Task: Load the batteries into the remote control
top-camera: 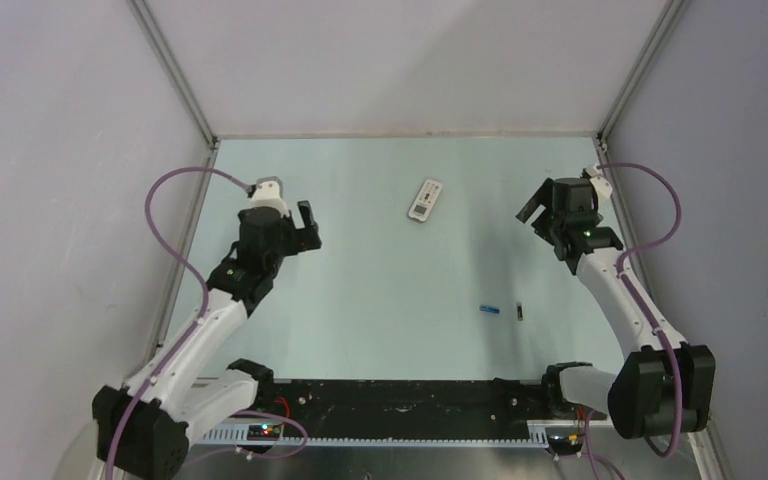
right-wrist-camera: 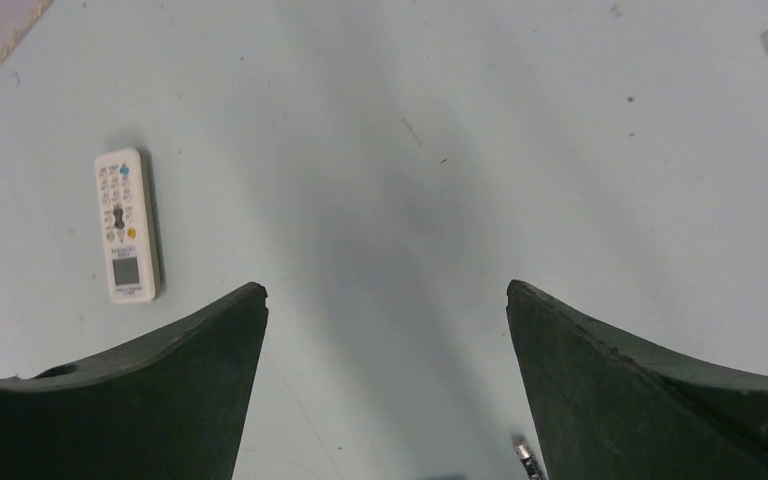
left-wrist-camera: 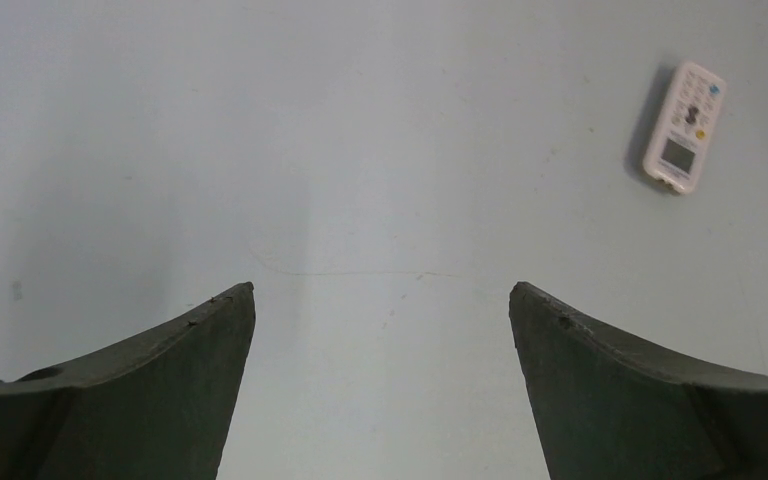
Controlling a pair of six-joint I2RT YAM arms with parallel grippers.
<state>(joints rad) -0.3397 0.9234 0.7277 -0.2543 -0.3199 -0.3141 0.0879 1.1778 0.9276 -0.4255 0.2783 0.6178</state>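
Remote: small slim white plastic handset point(top-camera: 425, 200), buttons up, toward far edge of pale-green counter point(top-camera: 360, 300), approx mid-width.
Batts: tiny bright-blue cylinder point(top-camera: 489, 309) & tiny dark cylinder point(top-camera: 519, 312), close but apart, right of centre, nearer the near edge.
L gripper point(top-camera: 309, 227): jaws wide, nothing held, over left side.
R gripper point(top-camera: 535, 215): jaws wide, empty, over right side.
Handling: handset prob. light, stiff, smooth; grip across long edges. Slot likely underneath, so needs a flip. Cylinders prob. roll & slip; pinch mid-body.
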